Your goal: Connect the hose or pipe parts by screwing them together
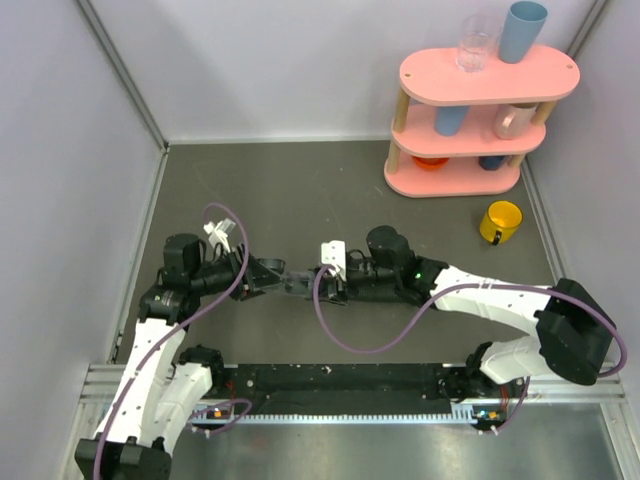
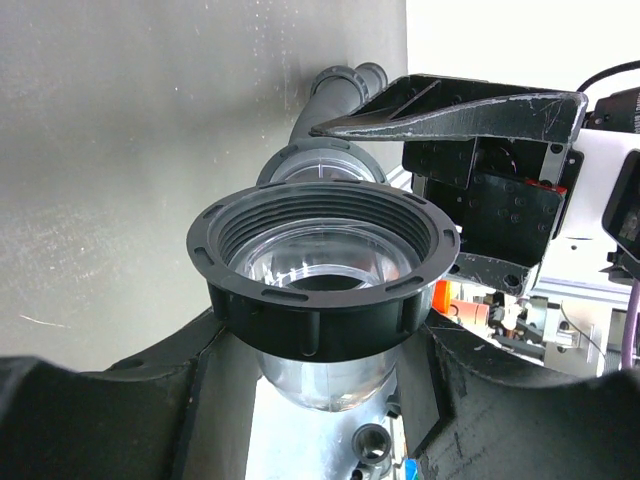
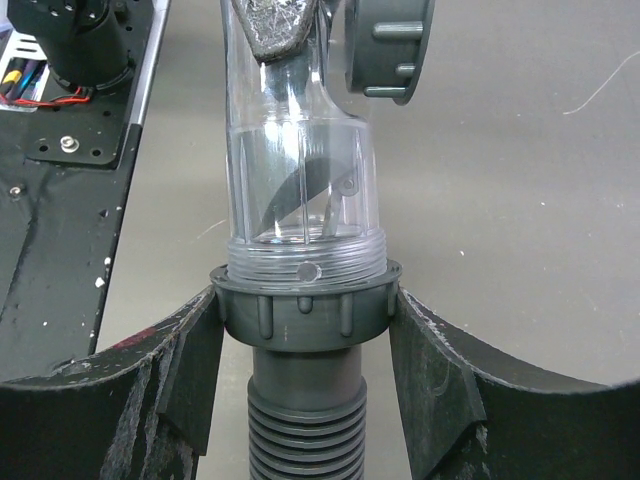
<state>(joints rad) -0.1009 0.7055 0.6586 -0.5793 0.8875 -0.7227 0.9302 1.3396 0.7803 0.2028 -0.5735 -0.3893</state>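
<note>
**Both pincers clamped on the pipe assembly at mid-table**

From the overhead camera the left gripper (image 1: 268, 274) and the right gripper (image 1: 322, 285) meet nose to nose in the centre of the frame. The pipe parts (image 1: 297, 283) are a small dark lump between them, held over the grey table (image 1: 300, 190). No detail of the joint can be read from up there. That view alone shows the pink shelf (image 1: 560, 80) with cups at upper right and the yellow mug (image 1: 501, 221) just below it.

The left wrist view fills in the left grip. A wide black threaded ring nut (image 2: 325, 300) sits in mid-frame, just above the two fingers (image 2: 150, 380) at the bottom, with its open threaded mouth towards the lens. A clear body (image 2: 320, 385) bulges out beneath it, pinched between the fingers. A grey pipe (image 2: 335, 90) runs away at upper centre.

The right wrist view shows what neither of the others does. Its fingers (image 3: 180, 350) press both sides of a grey collar (image 3: 305, 305) in the lower centre. The ribbed hose (image 3: 305, 430) leaves at the bottom edge, and a clear tube (image 3: 300, 170) rises above the collar.
</note>
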